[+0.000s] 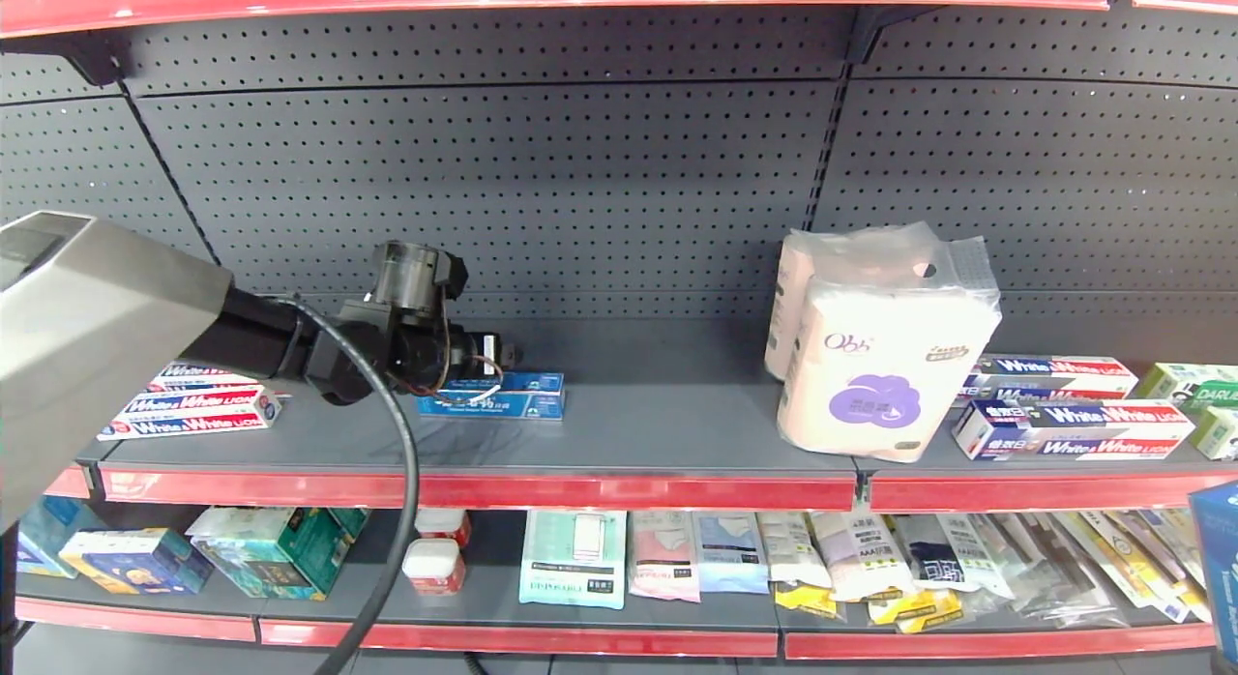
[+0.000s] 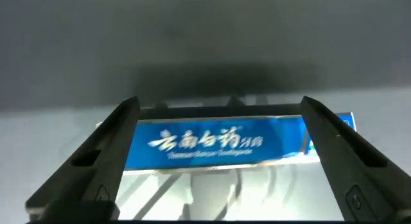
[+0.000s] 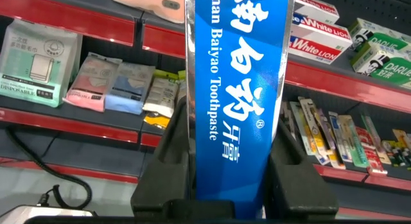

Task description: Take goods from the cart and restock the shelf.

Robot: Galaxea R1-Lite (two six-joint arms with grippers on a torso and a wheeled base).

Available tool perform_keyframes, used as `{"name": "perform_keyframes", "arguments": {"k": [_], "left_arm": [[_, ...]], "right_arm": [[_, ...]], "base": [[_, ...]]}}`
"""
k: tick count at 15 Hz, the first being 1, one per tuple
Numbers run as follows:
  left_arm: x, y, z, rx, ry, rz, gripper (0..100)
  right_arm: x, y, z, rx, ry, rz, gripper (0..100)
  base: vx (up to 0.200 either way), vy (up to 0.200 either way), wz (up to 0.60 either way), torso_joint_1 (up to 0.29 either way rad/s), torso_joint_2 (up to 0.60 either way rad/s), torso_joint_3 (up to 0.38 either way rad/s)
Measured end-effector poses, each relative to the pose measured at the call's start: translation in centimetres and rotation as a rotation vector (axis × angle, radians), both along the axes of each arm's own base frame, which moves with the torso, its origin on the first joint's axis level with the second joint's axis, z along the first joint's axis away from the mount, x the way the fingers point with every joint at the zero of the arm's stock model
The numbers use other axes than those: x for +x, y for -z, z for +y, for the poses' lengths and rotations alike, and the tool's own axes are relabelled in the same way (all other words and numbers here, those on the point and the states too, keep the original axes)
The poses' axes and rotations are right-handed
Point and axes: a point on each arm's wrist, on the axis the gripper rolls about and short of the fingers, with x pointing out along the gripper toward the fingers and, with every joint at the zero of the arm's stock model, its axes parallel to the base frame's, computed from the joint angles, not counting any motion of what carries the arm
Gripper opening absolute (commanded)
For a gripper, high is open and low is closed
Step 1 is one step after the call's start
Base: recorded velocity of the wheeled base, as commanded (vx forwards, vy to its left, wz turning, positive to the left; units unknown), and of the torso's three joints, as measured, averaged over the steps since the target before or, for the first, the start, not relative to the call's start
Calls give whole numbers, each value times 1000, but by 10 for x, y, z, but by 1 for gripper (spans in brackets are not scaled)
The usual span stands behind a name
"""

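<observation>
The left gripper hangs low over the shelf board, its jaws spread wide and holding nothing. The blue toothpaste box lies flat on the board just past the fingertips, crosswise to them. In the left wrist view the two dark fingers stand to either side of the box's printed face, and one end of the box runs on behind the farther finger. Whether the tips touch it cannot be told. The head view sets this gripper from the side, right above the box. The white-and-red toothpaste boxes lie back beside the arm, and the toilet paper pack stands well off on the gripper's far side. The right gripper is clamped on the held toothpaste box, another blue carton. It stands on end between the jaws and reaches well beyond their tips. Past that hand, the right wrist view looks across at the lower shelf's flat packets. More white-and-red cartons and green cartons lie on the board above them.
</observation>
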Motion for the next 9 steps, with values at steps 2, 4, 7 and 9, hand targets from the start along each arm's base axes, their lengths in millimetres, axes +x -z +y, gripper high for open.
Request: {"name": "perform_keyframes", "arguments": {"k": [2, 4, 7, 9], "left_arm": [[3, 6, -6, 4, 13, 8, 100], [5, 13, -8, 12, 19, 18, 100], [15, 14, -12, 13, 13, 2, 100], [18, 15, -16, 13, 21, -2, 100]], "right_arm": [[0, 1, 0, 0, 0, 0, 0], [-1, 3, 0, 0, 0, -1, 0], [-4, 8, 0, 1, 1, 12, 0], [-8, 13, 1, 3, 1, 42, 0]], "base": [[0, 0, 0, 0, 0, 0], [0, 0, 0, 0, 0, 0], [0, 0, 0, 0, 0, 0], [0, 0, 0, 0, 0, 0]]}}
